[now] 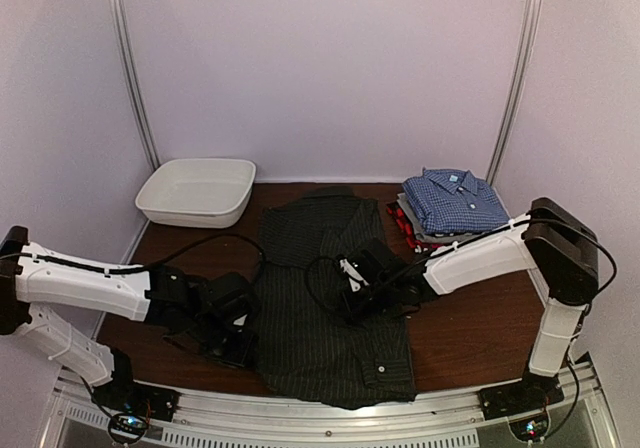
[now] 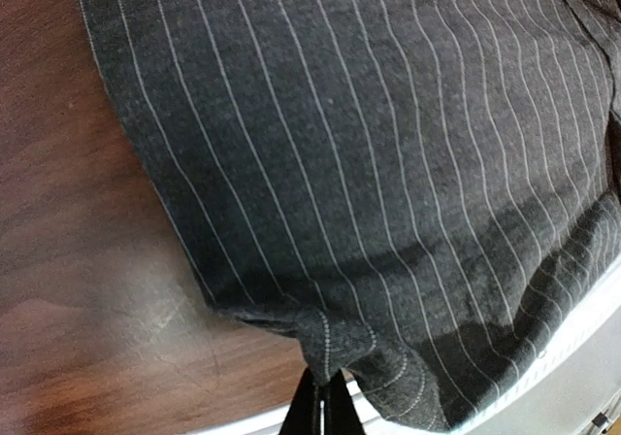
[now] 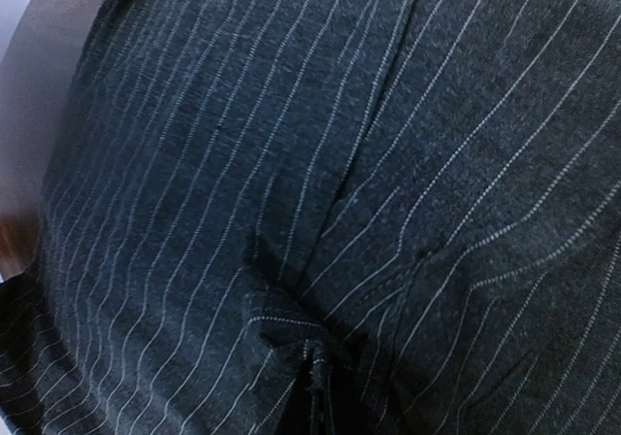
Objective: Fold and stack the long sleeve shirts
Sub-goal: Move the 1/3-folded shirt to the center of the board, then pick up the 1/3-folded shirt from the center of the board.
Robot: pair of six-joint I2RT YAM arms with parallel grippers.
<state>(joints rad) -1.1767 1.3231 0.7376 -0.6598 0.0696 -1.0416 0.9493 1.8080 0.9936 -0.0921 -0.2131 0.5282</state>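
I see the black striped shirt (image 1: 322,308) lying flat in the middle of the brown table (image 1: 480,328), with its collar toward the far wall and its bottom edge close to the near edge. My left gripper (image 2: 323,398) is down low at the left side of this shirt. Its two fingers are pressed together and pinch a small bunched bit of the shirt's edge, just above the bare wood. My right gripper (image 3: 316,382) is over the middle of the shirt, near the strip where the front closes. Its fingers are pressed together too, and they squeeze a little raised fold of the striped cloth. At the back right of the table sits a pile of folded shirts. The blue checked shirt (image 1: 455,200) is on top, a grey shirt (image 1: 428,232) is under it, and a red and black shirt (image 1: 400,224) peeks out at the left side of the pile. A white tub (image 1: 197,190) sits at the back left, well apart from the folded shirts.
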